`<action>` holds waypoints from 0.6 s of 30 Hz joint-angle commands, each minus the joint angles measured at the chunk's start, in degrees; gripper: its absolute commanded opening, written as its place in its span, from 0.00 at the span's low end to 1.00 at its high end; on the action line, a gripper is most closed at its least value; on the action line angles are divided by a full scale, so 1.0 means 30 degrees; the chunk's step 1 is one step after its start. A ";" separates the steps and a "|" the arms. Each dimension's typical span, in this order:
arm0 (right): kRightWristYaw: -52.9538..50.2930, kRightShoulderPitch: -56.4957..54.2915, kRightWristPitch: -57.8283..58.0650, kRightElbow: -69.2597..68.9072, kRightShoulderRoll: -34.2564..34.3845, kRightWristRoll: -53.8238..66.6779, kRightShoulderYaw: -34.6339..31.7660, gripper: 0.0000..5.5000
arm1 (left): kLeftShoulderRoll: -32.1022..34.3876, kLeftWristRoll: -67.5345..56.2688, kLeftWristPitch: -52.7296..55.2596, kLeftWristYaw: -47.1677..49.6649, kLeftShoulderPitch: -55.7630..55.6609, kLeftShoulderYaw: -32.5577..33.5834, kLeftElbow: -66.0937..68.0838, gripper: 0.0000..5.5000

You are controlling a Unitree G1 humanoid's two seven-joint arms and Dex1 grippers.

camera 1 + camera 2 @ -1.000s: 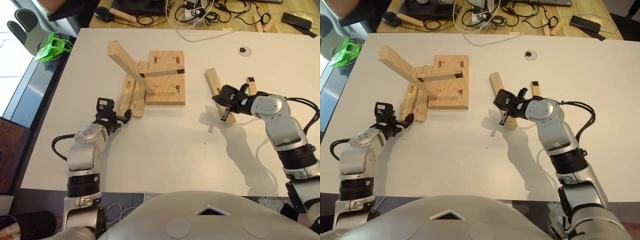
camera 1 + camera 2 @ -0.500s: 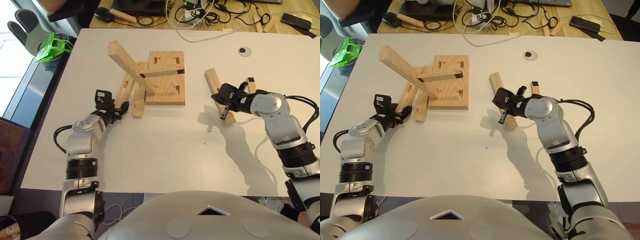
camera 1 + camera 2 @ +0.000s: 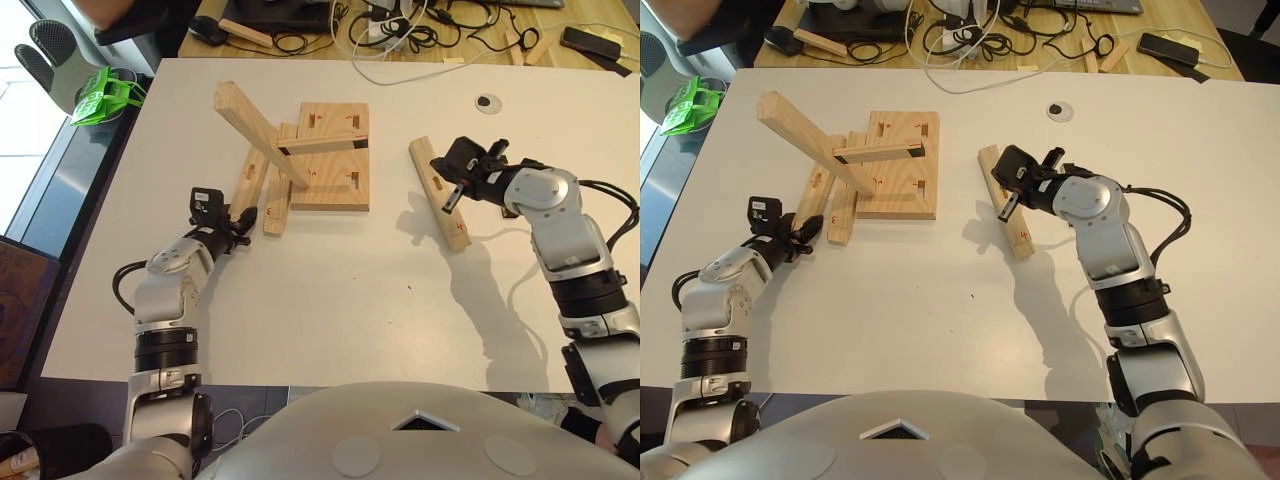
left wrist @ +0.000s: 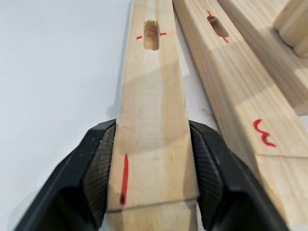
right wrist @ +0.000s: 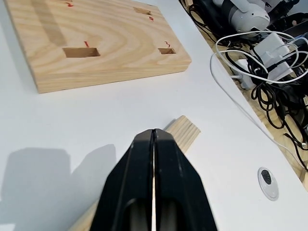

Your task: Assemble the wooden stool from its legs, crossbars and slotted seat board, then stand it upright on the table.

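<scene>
Meanwhile, left gripper [image 4: 154, 178] fingers clamp a stool leg [image 4: 153, 91] near the counter's [image 3: 330, 290] left edge; right gripper [image 3: 450, 200] fingers, pressed together, hover over a loose leg [image 3: 454, 230].

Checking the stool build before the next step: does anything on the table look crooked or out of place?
No. The upright leg appears seated in the seat board and only looks tilted from this angle, and a crossbar sticks out from it, raised above the board.

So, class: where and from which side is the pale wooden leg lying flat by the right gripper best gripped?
Probably at mid-length from above, fingers across its narrow width: the pale wooden leg lies flat with both long sides clear.
</scene>
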 commanded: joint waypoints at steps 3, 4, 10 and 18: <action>-0.1660 -0.1153 -0.0511 0.1596 0.0583 0.0164 -0.1205 0.00 | -0.0711 -0.0027 -0.1164 0.2033 -0.0385 0.1404 -0.0153 0.38; -0.2168 -0.1391 -0.0509 0.1946 0.0782 0.0205 -0.1529 0.00 | -0.0747 -0.0008 -0.1406 0.2458 -0.0631 0.1675 -0.0438 0.38; -0.6392 -0.3649 -0.0645 0.4074 0.2621 0.1926 -0.5306 0.00 | -0.0549 0.0109 -0.4004 0.4970 -0.3125 0.3528 -0.1739 0.38; -0.7508 -0.6962 -0.1734 0.4289 0.4369 0.5776 -0.8173 0.00 | 0.2361 -0.1471 -0.6035 0.3822 -1.2331 0.4426 0.0818 0.38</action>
